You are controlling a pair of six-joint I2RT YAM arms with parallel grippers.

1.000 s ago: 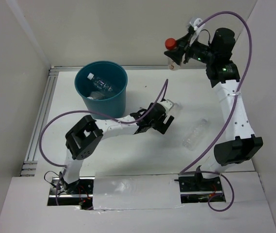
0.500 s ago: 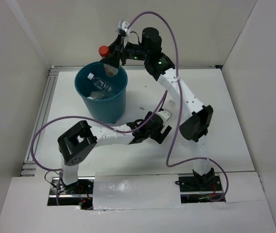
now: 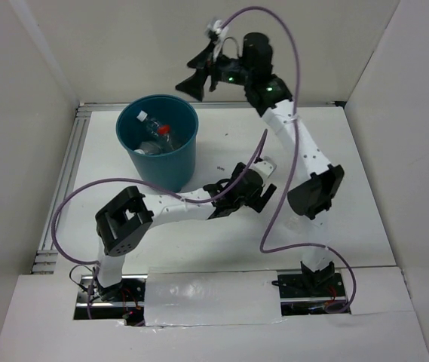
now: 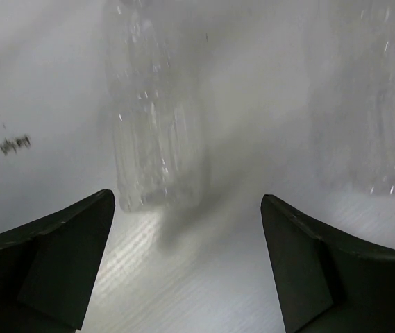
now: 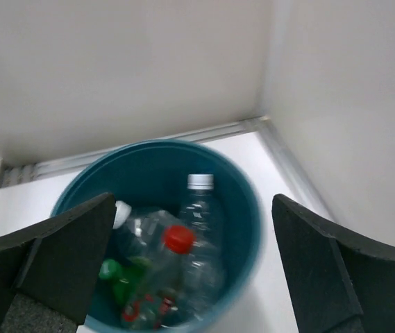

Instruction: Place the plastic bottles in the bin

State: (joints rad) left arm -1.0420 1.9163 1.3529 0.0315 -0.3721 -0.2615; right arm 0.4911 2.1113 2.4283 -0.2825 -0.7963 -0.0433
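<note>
Right tool (image 5: 194, 201) spread wide, nothing between its fingers (image 5: 51, 263), held high above the bin (image 5: 251, 208) and looking down into it. Inside the bin, a heap of plastic bottles (image 3: 152, 139): a red-capped clear one (image 5: 178, 239) on top near the middle, a white-capped clear one (image 5: 199, 182) toward the far wall, a green one (image 5: 117, 272) low at the view's left. Left tool (image 4: 185, 201) likewise wide apart and empty, low over the tabletop (image 4: 183, 291) to the right of the bin, pointing at a clear bottle (image 4: 157, 139) lying just ahead, touching neither finger. Further right in that wrist view, a second clear shape (image 4: 374, 111), probably another bottle, too blurred to be sure. Bin upright on the tabletop's far left part, near the back wall (image 3: 124, 45).
</note>
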